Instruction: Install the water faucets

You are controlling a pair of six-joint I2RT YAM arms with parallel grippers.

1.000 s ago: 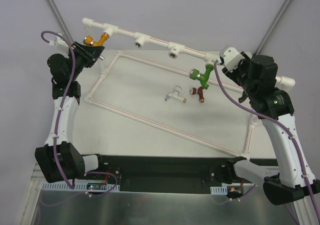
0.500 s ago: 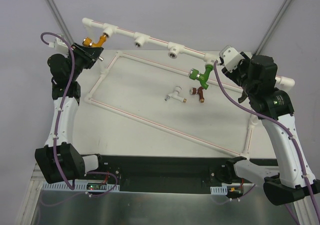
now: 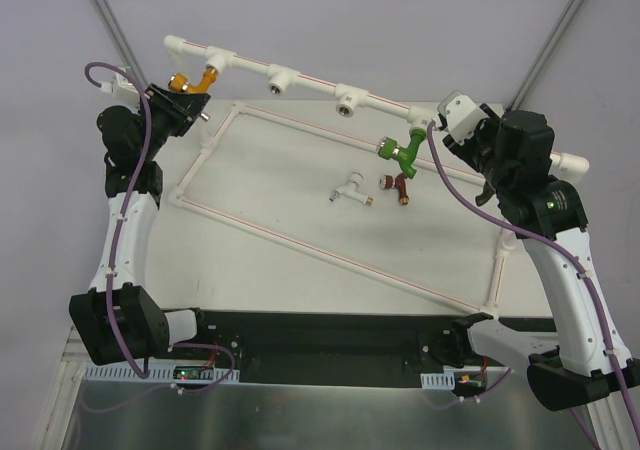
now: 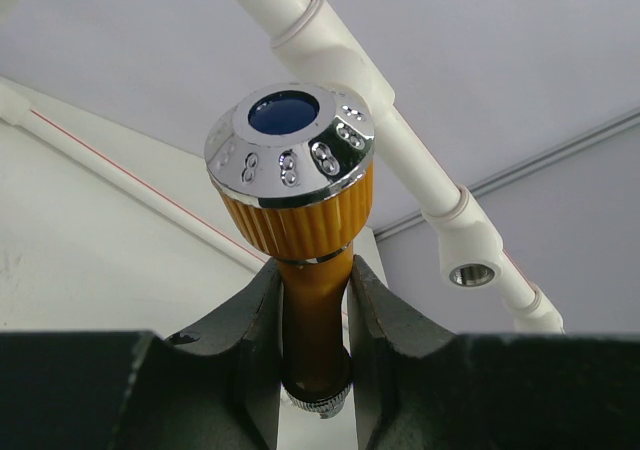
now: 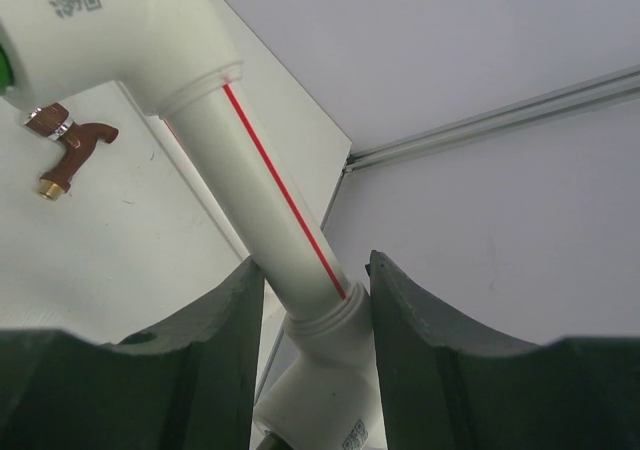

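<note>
The orange-gold faucet (image 3: 195,78) sits at the leftmost tee of the white pipe frame's (image 3: 310,82) raised top bar. My left gripper (image 3: 183,92) is shut on its stem (image 4: 313,300), below the chrome-capped knob (image 4: 290,160). The green faucet (image 3: 400,148) hangs from the tee further right. The white faucet (image 3: 350,190) and dark red faucet (image 3: 400,182) lie loose on the table inside the frame. My right gripper (image 3: 448,126) is shut on the frame's pipe (image 5: 270,200) just right of the green faucet. The grey faucet is partly in view behind my right gripper.
Two empty tee sockets (image 3: 278,75) (image 3: 350,98) sit on the top bar between the orange and green faucets; one shows in the left wrist view (image 4: 470,270). The frame's lower pipes (image 3: 330,255) lie on the table. Metal poles (image 3: 110,25) stand at the back corners.
My left gripper has shifted slightly with the orange-gold faucet at its tee. The right arm and the loose faucets have not moved.
</note>
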